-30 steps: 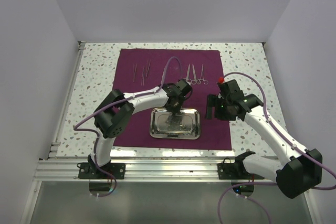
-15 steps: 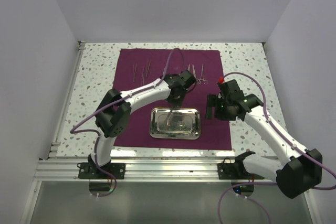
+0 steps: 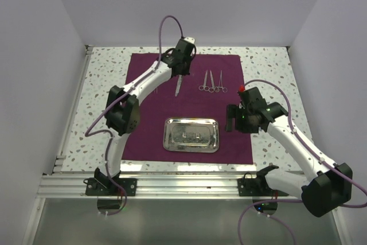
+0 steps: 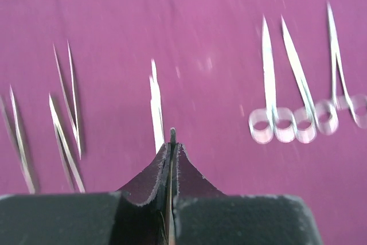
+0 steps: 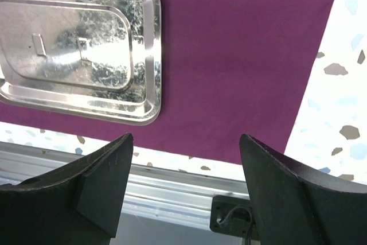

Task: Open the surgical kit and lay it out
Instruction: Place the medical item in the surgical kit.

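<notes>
The dark purple cloth [image 3: 143, 133] lies spread flat on the speckled table. The steel tray [image 3: 192, 120] sits on its near half, with small silver pieces inside. My left gripper [image 3: 179, 74] hangs over the far part of the cloth, shut on a thin silver instrument whose narrow edge shows between the pads [image 4: 179, 162]. A slim scalpel shows just past the fingertips; I cannot tell whether it rests on the cloth. Ring-handled forceps [image 3: 212, 82] lie to the right of it. Tweezers lie to the left. My right gripper [image 3: 231, 117] hovers open and empty right of the tray.
An aluminium rail [image 3: 172, 185] runs along the near table edge, with both arm bases on it. White walls close in the sides and back. In the right wrist view the cloth's near right corner [image 5: 258, 142] meets bare speckled table [image 5: 338, 84].
My left arm rose from the tray and swung to the far side of the cloth, its gripper staying shut. The right arm has not moved.
</notes>
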